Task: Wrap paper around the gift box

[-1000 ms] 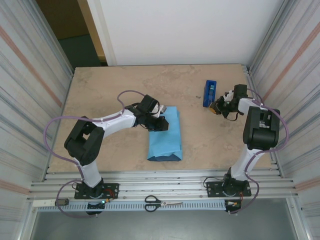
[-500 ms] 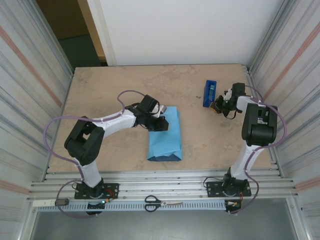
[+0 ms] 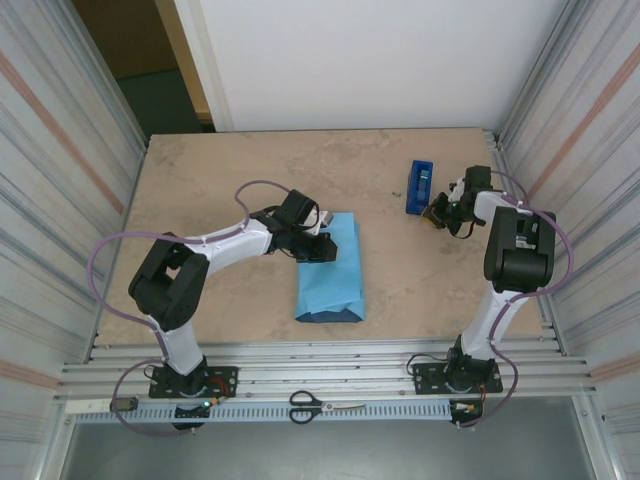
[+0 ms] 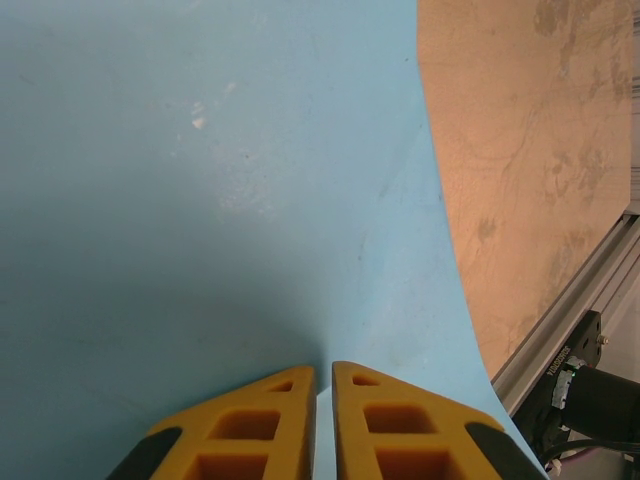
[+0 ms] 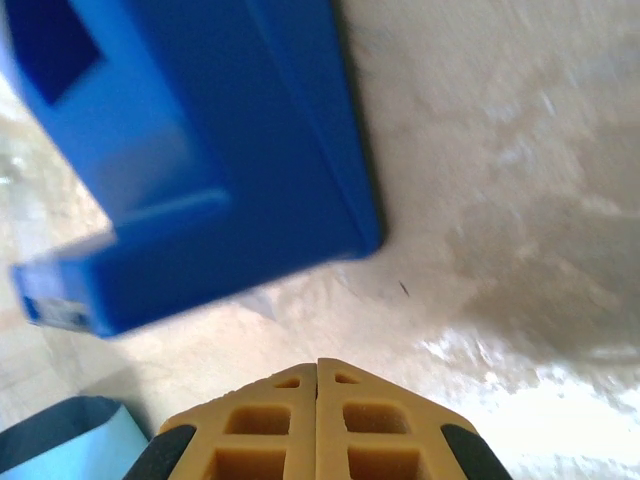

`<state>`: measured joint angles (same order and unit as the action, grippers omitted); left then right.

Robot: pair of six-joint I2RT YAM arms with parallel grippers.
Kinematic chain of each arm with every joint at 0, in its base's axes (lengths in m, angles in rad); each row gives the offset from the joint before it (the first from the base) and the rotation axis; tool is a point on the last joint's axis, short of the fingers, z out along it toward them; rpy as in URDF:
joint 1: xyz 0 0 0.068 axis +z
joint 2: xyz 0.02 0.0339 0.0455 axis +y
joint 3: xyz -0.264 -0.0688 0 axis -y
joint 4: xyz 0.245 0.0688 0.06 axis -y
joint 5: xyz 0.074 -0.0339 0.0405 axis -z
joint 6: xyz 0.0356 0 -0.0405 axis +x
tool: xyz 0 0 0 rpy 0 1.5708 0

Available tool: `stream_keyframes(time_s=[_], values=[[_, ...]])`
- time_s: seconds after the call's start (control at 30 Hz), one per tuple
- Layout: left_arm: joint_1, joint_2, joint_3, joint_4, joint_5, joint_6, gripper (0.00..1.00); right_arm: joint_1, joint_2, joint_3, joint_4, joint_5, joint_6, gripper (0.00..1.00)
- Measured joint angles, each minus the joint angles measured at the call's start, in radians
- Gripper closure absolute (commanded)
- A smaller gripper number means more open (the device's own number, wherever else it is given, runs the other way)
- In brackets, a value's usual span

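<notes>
The paper (image 3: pixel 332 270) lies folded into a long parcel at mid-table, its light blue face up and a dark navy edge at the near end. The gift box is hidden under it. My left gripper (image 3: pixel 322 248) rests on the parcel's far left part. In the left wrist view its fingertips (image 4: pixel 290 385) touch the paper (image 4: pixel 200 200), and the left gripper (image 4: pixel 323 368) is shut to a thin slit. My right gripper (image 3: pixel 432 215) sits just right of the tape dispenser. In the right wrist view the right gripper (image 5: pixel 318 362) is shut and empty.
A blue tape dispenser (image 3: pixel 420 186) stands at the back right, close above the right fingertips as the tape dispenser (image 5: pixel 200 150) in the right wrist view. Scissors (image 3: pixel 320 406) lie on the front rail. Corrugated walls close in both sides of the table (image 3: pixel 220 180).
My right gripper has shifted a little down and away from the tape dispenser. The left gripper and the paper have stayed where they were.
</notes>
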<state>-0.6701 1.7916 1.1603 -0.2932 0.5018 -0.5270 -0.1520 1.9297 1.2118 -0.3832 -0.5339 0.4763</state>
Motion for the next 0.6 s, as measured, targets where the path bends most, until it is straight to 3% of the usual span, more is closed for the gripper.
stream_keyframes(time_s=[0.2, 0.33, 0.6], values=[[0.0, 0.0, 0.0, 0.0, 0.0, 0.0, 0.87, 0.0, -0.017, -0.021, -0.066, -0.018, -0.017, 1.0], [0.0, -0.001, 0.0, 0.0, 0.0, 0.007, 0.87, 0.011, -0.121, -0.071, -0.13, -0.074, -0.043, 1.0], [0.0, -0.002, 0.001, -0.005, 0.0, 0.027, 0.87, 0.162, -0.327, -0.084, -0.263, -0.27, -0.13, 1.0]])
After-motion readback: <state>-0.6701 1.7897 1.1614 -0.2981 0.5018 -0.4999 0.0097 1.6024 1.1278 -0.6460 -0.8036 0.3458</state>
